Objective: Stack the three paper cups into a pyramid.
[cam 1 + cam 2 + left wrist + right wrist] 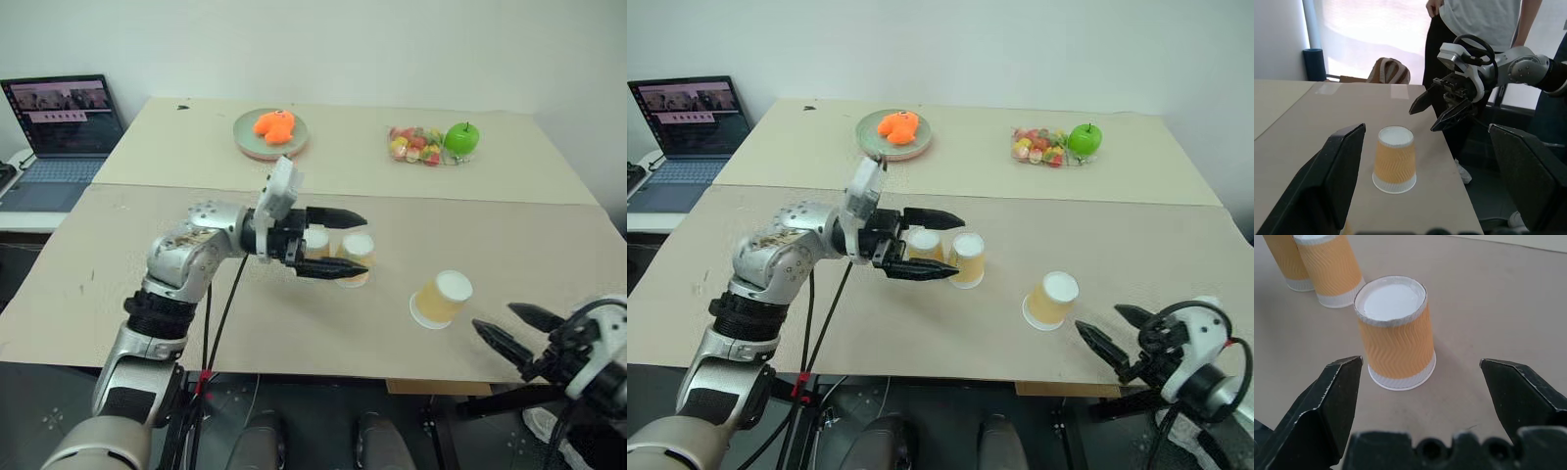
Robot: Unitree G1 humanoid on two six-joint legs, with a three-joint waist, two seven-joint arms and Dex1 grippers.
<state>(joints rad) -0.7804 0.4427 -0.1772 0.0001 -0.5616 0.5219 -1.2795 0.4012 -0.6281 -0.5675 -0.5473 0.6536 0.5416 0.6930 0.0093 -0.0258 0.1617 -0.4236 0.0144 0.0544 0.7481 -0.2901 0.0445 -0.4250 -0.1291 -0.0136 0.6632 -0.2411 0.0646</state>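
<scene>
Two paper cups (315, 240) (358, 250) stand upside down side by side mid-table, touching or nearly so. My left gripper (364, 242) hovers level just over them, pointing right, open and empty. The third cup (441, 299) stands upside down by itself to the right, also seen in the left wrist view (1395, 159) and the right wrist view (1396, 333). My right gripper (495, 318) is open at the table's front right edge, pointing at that lone cup from a short way off, with nothing between its fingers.
A green plate (245, 137) with an orange toy sits at the back. A bag of sweets (416, 145) and a green apple (461, 138) lie at the back right. A laptop (64, 127) stands far left. A person (1474, 19) stands past the table's right end.
</scene>
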